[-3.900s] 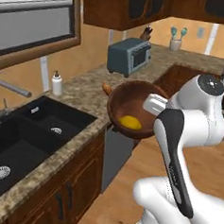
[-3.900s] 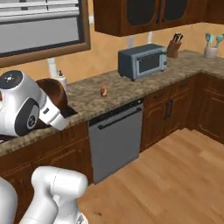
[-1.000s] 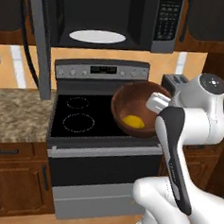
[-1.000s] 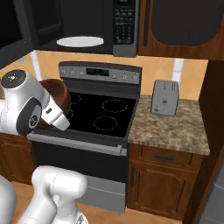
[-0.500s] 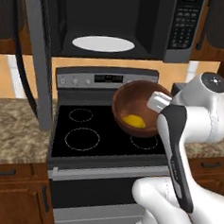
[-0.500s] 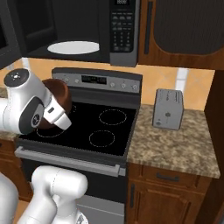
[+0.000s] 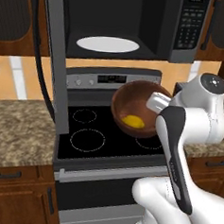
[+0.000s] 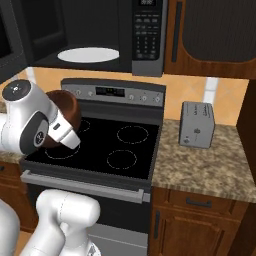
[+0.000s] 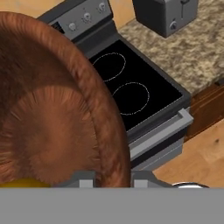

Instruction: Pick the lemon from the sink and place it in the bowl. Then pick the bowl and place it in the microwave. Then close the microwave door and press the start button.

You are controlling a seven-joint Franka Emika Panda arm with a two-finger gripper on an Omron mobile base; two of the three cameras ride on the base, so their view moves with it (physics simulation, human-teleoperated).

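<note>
Wooden bowl (image 7: 138, 114), lemon (image 7: 133, 121) loose inside, rides above the stove (image 7: 103, 132), just below the open microwave (image 7: 115, 24), the pincer (image 9: 113, 178) clamped on its rim. Rigid and light, it looks safest gripped there and kept level so the fruit cannot roll out.

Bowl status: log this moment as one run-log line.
gripper: shut on bowl rim | lemon: inside bowl | bowl: above stove | microwave: door open

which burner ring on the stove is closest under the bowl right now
The back right burner ring on the stove in the left base view: the bowl covers it there, while the two left rings lie fully visible.
</note>
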